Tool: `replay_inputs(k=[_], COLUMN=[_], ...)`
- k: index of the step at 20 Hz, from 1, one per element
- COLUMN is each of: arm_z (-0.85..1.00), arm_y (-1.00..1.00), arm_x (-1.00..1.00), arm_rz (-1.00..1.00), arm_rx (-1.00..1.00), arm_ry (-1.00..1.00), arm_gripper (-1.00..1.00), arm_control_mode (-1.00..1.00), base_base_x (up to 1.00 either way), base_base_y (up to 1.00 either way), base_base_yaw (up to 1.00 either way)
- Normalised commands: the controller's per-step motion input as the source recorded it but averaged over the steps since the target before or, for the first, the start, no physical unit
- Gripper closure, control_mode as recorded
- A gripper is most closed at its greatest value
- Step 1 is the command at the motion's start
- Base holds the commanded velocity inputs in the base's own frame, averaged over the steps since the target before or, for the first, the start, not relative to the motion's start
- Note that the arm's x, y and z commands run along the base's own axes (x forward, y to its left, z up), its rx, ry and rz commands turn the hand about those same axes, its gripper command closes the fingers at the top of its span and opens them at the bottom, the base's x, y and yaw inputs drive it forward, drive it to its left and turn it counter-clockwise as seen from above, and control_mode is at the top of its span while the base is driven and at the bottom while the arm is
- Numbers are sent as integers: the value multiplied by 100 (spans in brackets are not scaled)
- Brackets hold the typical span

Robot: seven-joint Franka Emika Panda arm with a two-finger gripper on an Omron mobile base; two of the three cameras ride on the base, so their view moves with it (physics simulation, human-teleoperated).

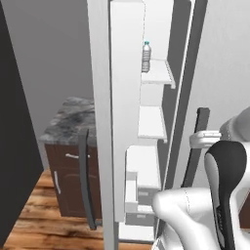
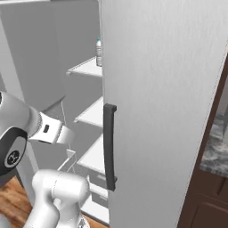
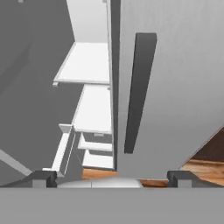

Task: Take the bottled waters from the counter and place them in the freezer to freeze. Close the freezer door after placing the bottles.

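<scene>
left base view: 1 bottle (image 1: 146, 56) stands upright on the top shelf (image 1: 157, 73) inside the freezer (image 1: 151, 122), around the shelf's middle; the right base view shows it too (image 2: 99, 52), teal-capped as far as i can tell. i see no 2nd bottle from any camera, so i can't say where it is. the freezer door (image 1: 105, 122) stands open, edge-on to this camera, its white lining facing the shelves and its long dark handle (image 1: 86, 178) running straight up and down on the outer side.

in the hand view the gripper (image 3: 111, 177) has its jaws spread as wide as they go, with nothing between them. it hangs in front of the other, plain silver door (image 3: 175, 87), looking along that door's handle (image 3: 139, 92), with the open freezer to the left in that picture.

if closing is next, what matters is that the freezer door lies off to the arm's left, beyond the shelves, tall axis vertical, so the hand would need to get round its outer face and push it toward the shelves.
</scene>
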Motion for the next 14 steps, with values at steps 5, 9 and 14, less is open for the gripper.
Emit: replay_inputs(k=[5,9,14], arm_z=[0,0,0], arm_y=[0,0,0], arm_x=[0,0,0], arm_rz=[0,0,0], arm_rx=[0,0,0], arm_ry=[0,0,0], arm_gripper=[-100,-100,-100], arm_control_mode=[100,100,100], base_base_x=[-53,-13,0], base_base_y=[-36,-70,-98], base_base_yaw=[-18,-9,-8])
